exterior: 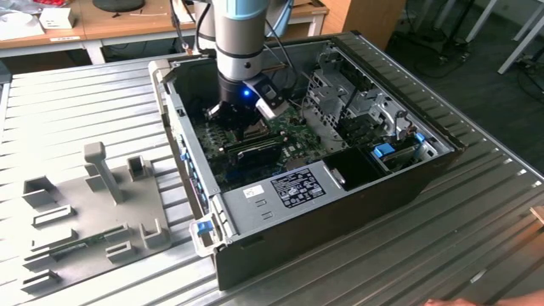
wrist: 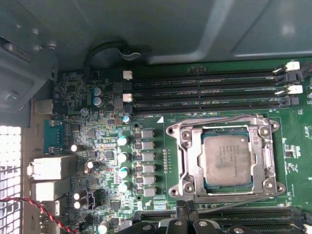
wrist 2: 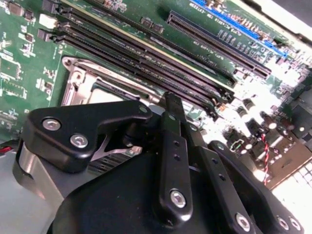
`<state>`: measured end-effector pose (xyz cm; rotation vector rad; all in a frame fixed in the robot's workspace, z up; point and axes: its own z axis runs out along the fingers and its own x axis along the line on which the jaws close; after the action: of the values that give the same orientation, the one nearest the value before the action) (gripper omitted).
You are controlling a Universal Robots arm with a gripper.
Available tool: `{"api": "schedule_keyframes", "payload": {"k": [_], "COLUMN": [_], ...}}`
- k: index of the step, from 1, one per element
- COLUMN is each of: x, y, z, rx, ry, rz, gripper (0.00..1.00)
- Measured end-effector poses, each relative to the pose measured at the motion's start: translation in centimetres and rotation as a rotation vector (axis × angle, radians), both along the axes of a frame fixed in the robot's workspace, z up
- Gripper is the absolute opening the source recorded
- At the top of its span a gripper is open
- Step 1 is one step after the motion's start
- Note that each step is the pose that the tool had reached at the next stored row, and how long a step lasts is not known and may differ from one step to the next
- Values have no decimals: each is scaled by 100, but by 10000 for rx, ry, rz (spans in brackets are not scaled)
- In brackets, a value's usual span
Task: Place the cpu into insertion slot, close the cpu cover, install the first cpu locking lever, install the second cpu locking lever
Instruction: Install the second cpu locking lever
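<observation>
First wrist view: the cpu (wrist: 227, 159) is seen seated in the insertion slot (wrist: 224, 158), under the cpu cover (wrist: 192, 161), just beyond the pincer (wrist: 187, 225). It is judged light, stiff and fragile, best held by its edges. Its print cannot be read. The pincer is closed.

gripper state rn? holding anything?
Gripper: closed; no held object visible. It hangs above the motherboard, next to the insertion slot, where the cpu sits under the closed cpu cover.
</observation>
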<state>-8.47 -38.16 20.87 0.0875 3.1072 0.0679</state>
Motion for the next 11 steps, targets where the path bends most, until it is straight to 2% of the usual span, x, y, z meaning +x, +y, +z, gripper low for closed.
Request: {"api": "schedule_keyframes", "payload": {"k": [11], "x": [-1], "y": [29], "z": [-30], "rx": [1], "ry": [-1], "rz": [-1], "gripper": [10]}}
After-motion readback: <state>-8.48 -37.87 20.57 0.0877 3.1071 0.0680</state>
